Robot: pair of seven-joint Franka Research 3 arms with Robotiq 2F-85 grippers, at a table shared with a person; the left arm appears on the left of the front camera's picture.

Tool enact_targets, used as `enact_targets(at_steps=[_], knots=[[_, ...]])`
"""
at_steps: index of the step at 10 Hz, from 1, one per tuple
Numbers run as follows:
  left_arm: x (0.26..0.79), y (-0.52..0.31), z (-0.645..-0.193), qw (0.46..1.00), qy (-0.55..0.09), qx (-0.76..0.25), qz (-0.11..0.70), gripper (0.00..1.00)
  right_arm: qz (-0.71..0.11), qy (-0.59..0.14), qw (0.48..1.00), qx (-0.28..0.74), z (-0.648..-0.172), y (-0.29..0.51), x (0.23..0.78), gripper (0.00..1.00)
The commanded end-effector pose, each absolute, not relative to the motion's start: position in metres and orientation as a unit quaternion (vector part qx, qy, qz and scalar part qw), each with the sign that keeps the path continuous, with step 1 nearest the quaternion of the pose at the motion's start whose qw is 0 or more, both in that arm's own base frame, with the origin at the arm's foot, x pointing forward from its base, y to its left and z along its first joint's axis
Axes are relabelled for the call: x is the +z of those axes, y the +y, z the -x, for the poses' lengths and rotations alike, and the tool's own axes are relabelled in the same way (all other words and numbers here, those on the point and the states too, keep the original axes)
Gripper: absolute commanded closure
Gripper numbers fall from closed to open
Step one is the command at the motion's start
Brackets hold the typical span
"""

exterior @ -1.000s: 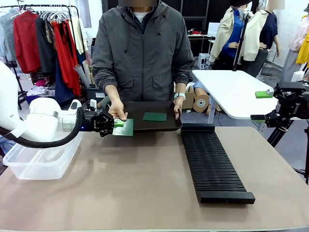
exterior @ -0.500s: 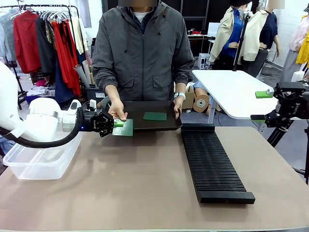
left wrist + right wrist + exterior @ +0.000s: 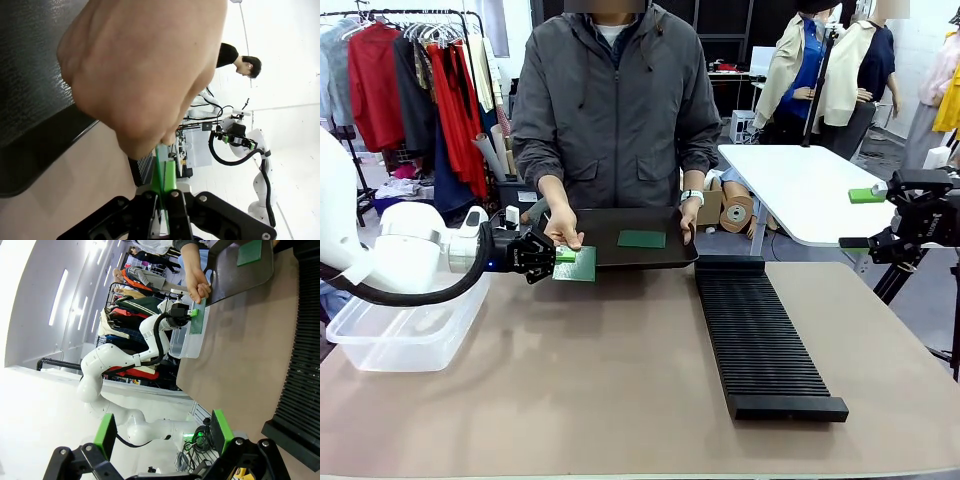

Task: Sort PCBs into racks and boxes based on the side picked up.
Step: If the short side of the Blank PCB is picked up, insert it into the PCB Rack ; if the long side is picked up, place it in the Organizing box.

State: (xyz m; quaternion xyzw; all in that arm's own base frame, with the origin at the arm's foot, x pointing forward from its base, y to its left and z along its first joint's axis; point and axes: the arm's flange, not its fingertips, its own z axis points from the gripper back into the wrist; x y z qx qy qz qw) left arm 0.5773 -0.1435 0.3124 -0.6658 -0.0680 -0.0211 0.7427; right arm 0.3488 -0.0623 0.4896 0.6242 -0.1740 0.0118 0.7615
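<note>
Nothing shifts over the last second; left gripper (image 3: 562,256) stays clamped on the near edge of a PCB (image 3: 580,266), and the left wrist view shows both fingers pinched tight on the thin green board; person's hand (image 3: 563,231) holds the same board just above the fingertips, touching or nearly touching them; board sticks out past the fingertips and laps over the near-left corner of the black tray (image 3: 650,263); my read: handover is paused mid-exchange, the person hasn't let go, so this board isn't sorted yet; upper face looks speckled but it's too small to be sure; second PCB (image 3: 641,240) lies flat on the tray, further out beyond the left fingertips; clear tub (image 3: 380,350) sits back behind the left fingers, under that arm; rack (image 3: 760,340) lies between the two grippers, well apart from both; right gripper (image 3: 861,218) hangs off to the side with fingers spread wide, holding nothing; no brand, label or writing is readable on boards, rack, tub or tray.
</note>
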Motion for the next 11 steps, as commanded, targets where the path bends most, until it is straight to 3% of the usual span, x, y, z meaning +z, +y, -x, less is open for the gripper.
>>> enact_targets(at_steps=[1,11], knots=[[0.3135,-0.1453,-0.5756,0.742,-0.064,-0.017,0.668,1.0,-0.628,-0.171,0.759,0.004,-0.3486,-0.0619,0.4932,0.0],[0.3135,-0.1453,-0.5756,0.742,-0.064,-0.017,0.668,1.0,-0.628,-0.171,0.759,0.004,-0.3486,-0.0619,0.4932,0.0]])
